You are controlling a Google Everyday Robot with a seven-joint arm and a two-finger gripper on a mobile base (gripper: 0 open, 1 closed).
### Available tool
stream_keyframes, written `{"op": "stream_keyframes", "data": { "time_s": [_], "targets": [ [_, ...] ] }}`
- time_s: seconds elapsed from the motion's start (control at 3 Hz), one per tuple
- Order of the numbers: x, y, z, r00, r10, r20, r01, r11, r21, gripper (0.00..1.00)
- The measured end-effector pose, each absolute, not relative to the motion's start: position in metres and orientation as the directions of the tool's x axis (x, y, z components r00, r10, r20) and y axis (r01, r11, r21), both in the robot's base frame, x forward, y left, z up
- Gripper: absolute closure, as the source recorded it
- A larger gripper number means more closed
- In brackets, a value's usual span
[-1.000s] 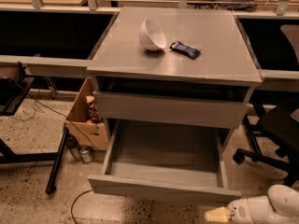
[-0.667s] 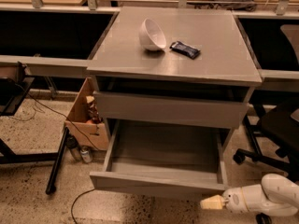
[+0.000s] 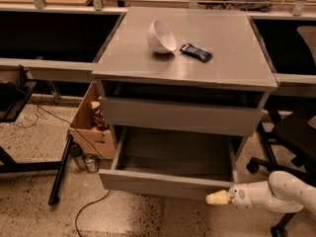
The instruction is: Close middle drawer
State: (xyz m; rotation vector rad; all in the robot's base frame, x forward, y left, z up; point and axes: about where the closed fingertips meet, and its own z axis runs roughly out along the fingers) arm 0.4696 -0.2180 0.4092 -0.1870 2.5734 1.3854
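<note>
The middle drawer [image 3: 170,154] of the grey cabinet stands pulled far out, showing its grey box interior. Its plain front panel [image 3: 158,182] faces me low in the view. My gripper [image 3: 217,197], a cream tip on a white arm that comes in from the lower right, is shut and empty. It rests against the right end of that front panel. Above the open drawer, another grey drawer front [image 3: 180,116] sits nearly flush with the cabinet.
A white bowl [image 3: 161,36] and a dark snack bar [image 3: 196,52] lie on the cabinet top [image 3: 232,63]. A cardboard box [image 3: 91,127] with bottles, cans [image 3: 85,161] and a black leg [image 3: 60,174] are on the left floor. A black office chair [image 3: 291,132] stands at the right.
The gripper has moved left and forward to the right end of the drawer's front panel. The drawer front has slid a little way in towards the cabinet.
</note>
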Motion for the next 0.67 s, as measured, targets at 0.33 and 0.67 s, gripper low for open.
{"op": "stream_keyframes", "data": {
  "time_s": [0.33,0.67],
  "targets": [
    [0.488,-0.214,0.413,-0.967,0.008,-0.255,-0.21,0.544,0.812,1.0],
    [0.512,-0.208,0.419,-0.962,0.029,-0.27,-0.213,0.536,0.817,1.0]
  ]
}}
